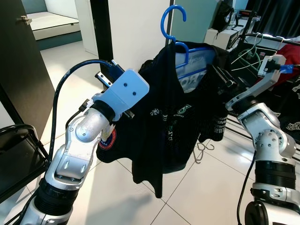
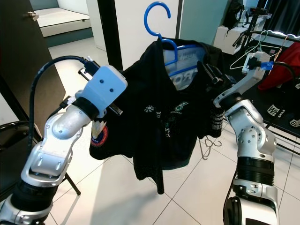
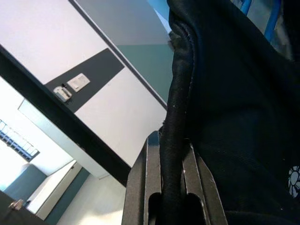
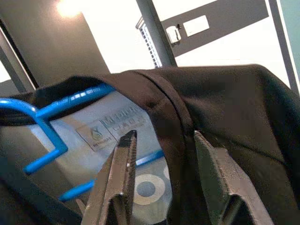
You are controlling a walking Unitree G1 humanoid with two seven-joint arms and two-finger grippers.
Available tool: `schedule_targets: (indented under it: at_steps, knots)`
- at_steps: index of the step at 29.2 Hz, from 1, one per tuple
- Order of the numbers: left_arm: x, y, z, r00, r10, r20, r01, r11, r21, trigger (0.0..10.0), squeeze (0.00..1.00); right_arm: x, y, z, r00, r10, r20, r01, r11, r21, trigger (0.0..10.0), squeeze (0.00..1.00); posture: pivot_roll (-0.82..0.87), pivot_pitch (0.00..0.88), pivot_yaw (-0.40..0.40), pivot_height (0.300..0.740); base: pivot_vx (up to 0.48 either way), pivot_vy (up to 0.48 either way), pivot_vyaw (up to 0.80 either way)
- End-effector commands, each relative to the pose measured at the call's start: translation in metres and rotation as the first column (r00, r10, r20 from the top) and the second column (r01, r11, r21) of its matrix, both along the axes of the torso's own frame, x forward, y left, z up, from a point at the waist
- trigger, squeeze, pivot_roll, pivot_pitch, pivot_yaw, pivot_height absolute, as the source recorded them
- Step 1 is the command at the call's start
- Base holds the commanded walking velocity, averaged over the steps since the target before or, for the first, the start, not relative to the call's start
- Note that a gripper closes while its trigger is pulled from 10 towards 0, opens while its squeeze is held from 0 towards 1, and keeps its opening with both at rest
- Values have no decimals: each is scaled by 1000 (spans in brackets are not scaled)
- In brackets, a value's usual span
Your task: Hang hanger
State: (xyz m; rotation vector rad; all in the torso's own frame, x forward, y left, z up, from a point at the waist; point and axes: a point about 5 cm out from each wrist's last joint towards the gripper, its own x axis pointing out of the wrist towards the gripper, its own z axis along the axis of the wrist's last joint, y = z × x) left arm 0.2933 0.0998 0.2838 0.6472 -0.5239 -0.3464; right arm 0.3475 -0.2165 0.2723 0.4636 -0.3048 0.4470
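A blue plastic hanger (image 1: 172, 21) carries a black shirt (image 1: 168, 122) with small white logos, and its hook points up into free air, caught on nothing. In the left wrist view my left gripper (image 3: 171, 138) is shut on the shirt's thick shoulder seam (image 3: 178, 93). At the other shoulder, my right gripper (image 4: 161, 136) has its fingers apart and straddling the folded shoulder fabric (image 4: 180, 122). One finger (image 4: 123, 159) stands clear of the cloth. The hanger's blue bars (image 4: 51, 122) and the neck label lie just beyond.
A white wall column (image 1: 136, 28) rises right behind the hanger. A dark door (image 1: 23, 61) and a black chair (image 1: 18, 154) are on the left. On the right are a rack with wire hangers (image 1: 248, 51) and red cloth (image 1: 293, 54). Pale tiled floor (image 1: 197, 187) lies below.
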Motion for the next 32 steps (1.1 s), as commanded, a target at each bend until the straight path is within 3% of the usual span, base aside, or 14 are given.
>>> schedule_targets:
  at_steps: [1, 2, 3, 6, 7, 8, 9, 17, 21, 24, 25, 27, 29, 32]
  knots:
    - [-5, -4, 3, 1000, -6, 26, 7, 1000, -14, 10000, 0, 2, -2, 4, 1000, -21, 10, 21, 1000, -1, 2588, 0, 14, 5, -36, 740, 0, 0, 0]
    - [-5, -4, 3, 1000, -6, 26, 7, 1000, -14, 10000, 0, 2, -2, 4, 1000, -21, 10, 21, 1000, -1, 2588, 0, 14, 5, -36, 740, 0, 0, 0]
    - [-6, -4, 3, 1000, -8, 25, 8, 1000, -12, 10000, 0, 3, -4, 3, 999, -36, 8, 36, 999, -1, 1882, 0, 15, 3, -36, 740, 0, 0, 0]
    - [-6, -4, 3, 1000, -8, 25, 8, 1000, -12, 10000, 0, 3, -4, 3, 999, -36, 8, 36, 999, -1, 1882, 0, 15, 3, -36, 740, 0, 0, 0]
    - [-6, -5, 3, 1000, -7, 26, 8, 1000, -11, 10000, 0, 3, -6, 3, 999, -51, 7, 51, 999, -2, 902, 0, 15, 3, -36, 740, 0, 0, 0]
    - [-6, -5, 3, 1000, -7, 26, 8, 1000, -11, 10000, 0, 3, -6, 3, 999, -51, 7, 51, 999, -2, 902, 0, 15, 3, -36, 740, 0, 0, 0]
    - [-7, -5, 2, 1000, -6, 25, 6, 1000, -10, 10000, 0, 4, -8, 3, 998, -64, 7, 64, 998, -1, 0, 0, 16, 0, -37, 740, 0, 0, 0]
    - [-10, -6, 1, 1000, 0, 19, 0, 1000, -4, 10000, 0, 7, -10, 4, 996, -88, 11, 88, 996, 2, 0, 0, 20, 0, -39, 740, 0, 0, 0]
    - [-9, -8, -2, 1000, 6, 14, -6, 1000, 20, 10000, 0, 5, -3, 5, 998, -54, 23, 54, 998, -6, 0, 0, 18, 1, -37, 740, 0, 0, 0]
    - [-7, -7, -6, 1000, 16, 21, -17, 997, 79, 10000, 0, 0, 12, 6, 999, 35, 41, -32, 998, -58, 0, 0, 13, 2, -34, 740, 0, 0, 0]
    - [-4, -1, -11, 999, 41, 33, -46, 986, 158, 10000, 0, -10, 29, 8, 986, 156, 57, -147, 980, -138, 0, 0, 10, 3, -32, 740, 0, 0, 0]
    - [-2, 3, -12, 998, 55, 37, -61, 981, 186, 10000, 0, -14, 35, 8, 978, 202, 60, -190, 968, -167, 0, 0, 10, 3, -32, 740, 0, 0, 0]
    - [6, 26, -13, 990, 126, 55, -137, 954, 265, 10000, 0, -24, 41, 9, 954, 295, 56, -271, 927, -259, 0, 0, 4, 6, -31, 740, 0, 0, 0]
    - [11, 47, -10, 980, 183, 84, -200, 922, 332, 10000, 0, -32, 44, 9, 936, 351, 40, -321, 891, -320, 0, 0, -2, 6, -31, 740, 0, 0, 0]
